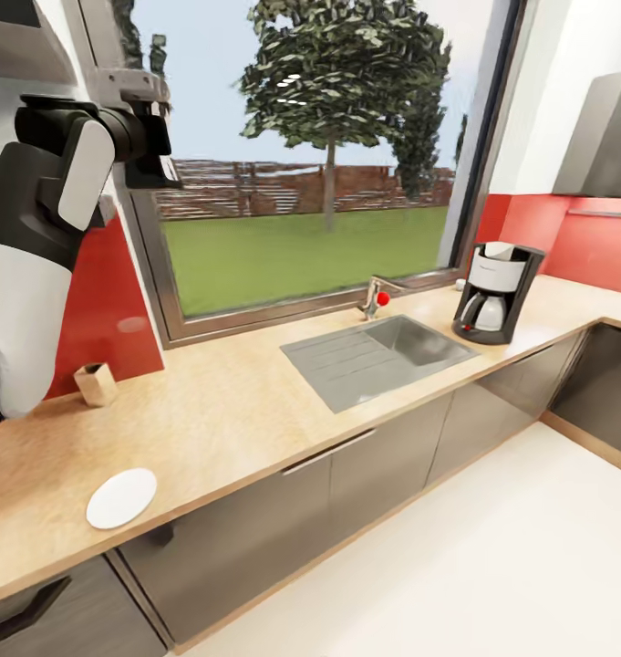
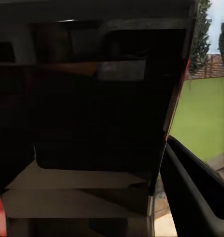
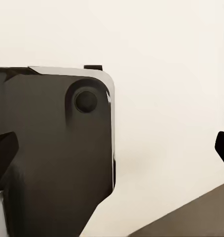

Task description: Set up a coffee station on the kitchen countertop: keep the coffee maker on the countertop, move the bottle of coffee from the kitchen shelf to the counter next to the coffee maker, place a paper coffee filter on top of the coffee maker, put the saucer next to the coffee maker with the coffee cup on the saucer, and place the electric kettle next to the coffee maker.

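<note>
Now: saucer (image 1: 120, 498) flat, round, white, near countertop (image 1: 255, 411) edge; gripper states unclear.

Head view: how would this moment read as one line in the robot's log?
left arm raised by window | white round saucer at counter edge | dark grey coffee maker right of inset grey sink | nothing held that shows

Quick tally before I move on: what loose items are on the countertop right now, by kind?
Coffee maker: 1
Saucer: 1
Small wooden box: 1
Total: 3 on the kitchen countertop
</note>
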### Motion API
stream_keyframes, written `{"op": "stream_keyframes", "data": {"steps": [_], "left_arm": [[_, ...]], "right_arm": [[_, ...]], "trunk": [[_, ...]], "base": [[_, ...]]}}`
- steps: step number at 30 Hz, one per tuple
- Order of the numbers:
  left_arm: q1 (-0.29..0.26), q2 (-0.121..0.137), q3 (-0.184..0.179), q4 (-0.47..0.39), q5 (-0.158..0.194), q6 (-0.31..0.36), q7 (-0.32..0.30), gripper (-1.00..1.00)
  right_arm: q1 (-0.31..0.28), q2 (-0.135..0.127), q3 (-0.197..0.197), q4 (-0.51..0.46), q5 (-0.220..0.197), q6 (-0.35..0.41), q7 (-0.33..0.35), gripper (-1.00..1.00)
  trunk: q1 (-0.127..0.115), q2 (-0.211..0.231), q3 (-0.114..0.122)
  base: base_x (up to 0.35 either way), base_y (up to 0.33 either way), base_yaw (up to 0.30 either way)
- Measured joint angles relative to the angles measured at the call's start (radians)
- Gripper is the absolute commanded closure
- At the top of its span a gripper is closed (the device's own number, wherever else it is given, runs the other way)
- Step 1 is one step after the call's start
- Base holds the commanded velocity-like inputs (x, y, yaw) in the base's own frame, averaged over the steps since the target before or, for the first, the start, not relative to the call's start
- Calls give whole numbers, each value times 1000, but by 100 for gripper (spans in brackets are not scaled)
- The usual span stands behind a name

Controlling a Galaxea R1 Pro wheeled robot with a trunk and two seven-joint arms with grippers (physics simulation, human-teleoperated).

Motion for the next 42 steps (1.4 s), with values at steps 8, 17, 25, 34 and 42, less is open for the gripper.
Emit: {"op": "stream_keyframes", "data": {"steps": [8,17,25,34,42], "left_arm": [[4,-6,0,0,5,-1,0,100],[40,-123,-3,4,14,-11,-2,100],[232,-138,-3,-2,6,-100,-6,100],[507,-140,-15,-76,-4,-289,-94,100],[876,-130,-126,-266,-56,-455,-101,100]], "right_arm": [[0,1,0,0,0,0,0,-100],[0,2,-1,0,0,0,0,-100],[0,2,-3,-1,-2,-1,1,-100],[0,2,-5,-3,-4,-3,2,-100],[0,1,-37,-3,-4,-3,0,-100]], "trunk": [[0,0,0],[0,0,0],[0,0,0],[0,0,0],[0,0,0]], "base": [[-2,-118,-262],[0,-3,-262],[0,0,-262],[0,0,-263],[0,0,-259]]}}
